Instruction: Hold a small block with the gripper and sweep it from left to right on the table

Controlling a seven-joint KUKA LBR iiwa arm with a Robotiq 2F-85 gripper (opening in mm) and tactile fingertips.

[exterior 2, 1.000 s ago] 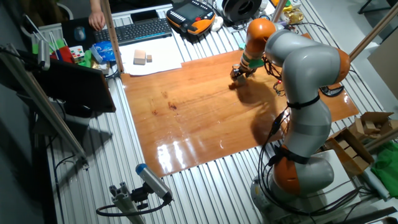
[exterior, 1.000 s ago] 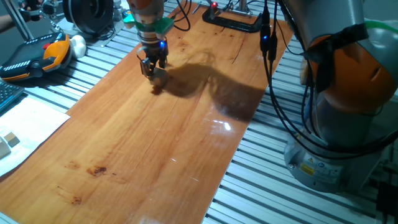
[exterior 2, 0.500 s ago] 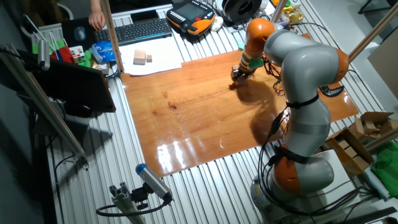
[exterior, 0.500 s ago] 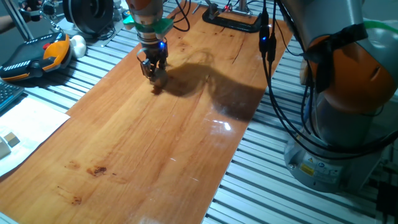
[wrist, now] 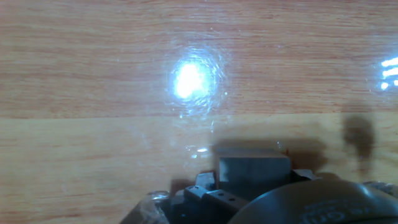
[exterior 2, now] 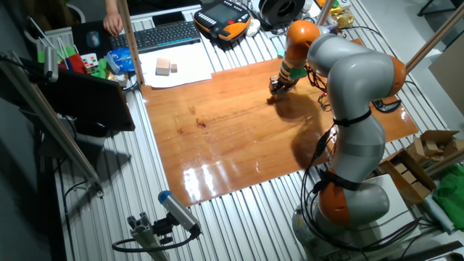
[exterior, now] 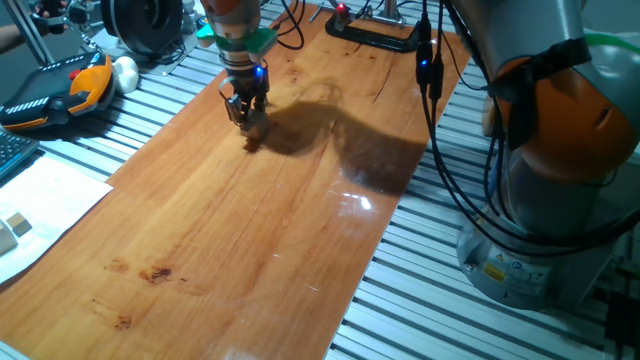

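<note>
Our end effector (exterior: pixel 246 112) is closing on the small block (exterior: pixel 253 122) low over the table (exterior: pixel 250 230); we should keep pressure light and sweep level, steadily rightward.

The bench (exterior: pixel 250 230) lies bare from the gripper (exterior: pixel 245 112) toward the near end in one fixed view, its board carrying only dark knots (exterior: pixel 155 273), so a low pass has room there. At the far end a black clamp (exterior: pixel 375 35) sits on the board, and black cables (exterior: pixel 432 90) hang along the edge beside the arm's base (exterior: pixel 540 200). Off the opposite edge sit an orange pendant (exterior: pixel 60 90) and white paper (exterior: pixel 40 205) carrying a pale block (exterior: pixel 12 226).
</note>
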